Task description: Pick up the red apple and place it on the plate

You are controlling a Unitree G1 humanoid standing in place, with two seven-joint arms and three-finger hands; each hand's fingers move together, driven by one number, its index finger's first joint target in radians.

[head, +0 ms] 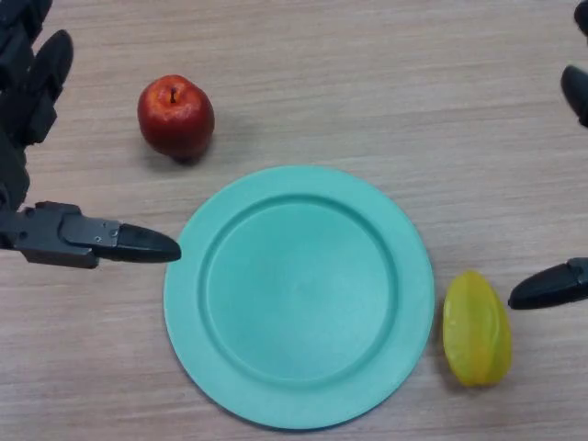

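The red apple (175, 117) stands upright on the wooden table, just beyond the upper left rim of the teal plate (299, 404). The plate lies bare in the middle of the head view. My left hand (37, 83) is open at the left edge, its fingers straight up beside the apple and its thumb (129, 243) stretched toward the plate's left rim; it touches neither. My right hand (551, 287) shows only at the right edge, spread open with nothing in it.
A yellow star fruit (476, 328) lies on the table just right of the plate, below my right hand's thumb.
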